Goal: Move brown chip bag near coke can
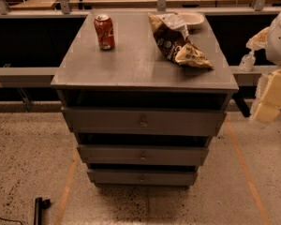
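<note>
The brown chip bag [176, 40] lies crumpled on the right rear part of the grey cabinet top [136, 67], with one tan end pointing to the front right. The coke can [104, 31] stands upright at the left rear of the same top, well apart from the bag. My gripper [270, 97] shows as pale yellowish blocks at the right edge of the camera view. It is off to the right of the cabinet and higher than its top, touching nothing.
A white plate [193, 18] sits behind the bag at the back right corner. The cabinet has three drawers [143, 122] below. A rail [18, 74] runs behind it. A dark tool [39, 209] lies on the speckled floor at the lower left.
</note>
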`<state>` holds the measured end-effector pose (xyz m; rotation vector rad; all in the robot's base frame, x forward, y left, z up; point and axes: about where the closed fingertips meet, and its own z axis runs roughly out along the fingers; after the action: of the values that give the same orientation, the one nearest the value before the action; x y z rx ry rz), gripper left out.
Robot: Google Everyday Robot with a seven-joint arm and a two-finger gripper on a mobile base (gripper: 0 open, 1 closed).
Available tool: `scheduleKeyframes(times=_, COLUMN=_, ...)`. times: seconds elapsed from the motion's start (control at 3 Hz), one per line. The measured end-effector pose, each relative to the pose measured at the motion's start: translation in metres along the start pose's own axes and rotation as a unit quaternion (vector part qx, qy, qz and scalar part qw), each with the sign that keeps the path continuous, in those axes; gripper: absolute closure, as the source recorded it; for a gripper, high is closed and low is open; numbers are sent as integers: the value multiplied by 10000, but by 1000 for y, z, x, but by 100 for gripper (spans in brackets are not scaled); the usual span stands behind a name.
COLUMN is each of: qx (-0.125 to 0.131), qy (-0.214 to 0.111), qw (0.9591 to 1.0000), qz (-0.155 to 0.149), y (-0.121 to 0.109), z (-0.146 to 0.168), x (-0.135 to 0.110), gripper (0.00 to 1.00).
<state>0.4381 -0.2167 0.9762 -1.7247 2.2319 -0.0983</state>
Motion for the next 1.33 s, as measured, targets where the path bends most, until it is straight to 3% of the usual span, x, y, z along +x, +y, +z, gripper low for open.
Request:
scheduleKeyframes(times=0.33, qx=1, qy=-1, qw=10000, qz=0, y=0, z=0, x=0, gripper=0)
scheduleKeyframes(times=0.67, qx=178, qy=-279, qw=9991, qz=245, y=-16, z=14, x=0, gripper=0)
scheduleKeyframes(times=1.0, qx=396, qy=-915, qw=9922, qz=746, y=-46, z=44, x=-6, gripper=0)
scheduleKeyframes(times=1.33, qx=730, qy=-1443, qw=9791, qz=1230, y=-84, z=72, x=-21, gripper=0)
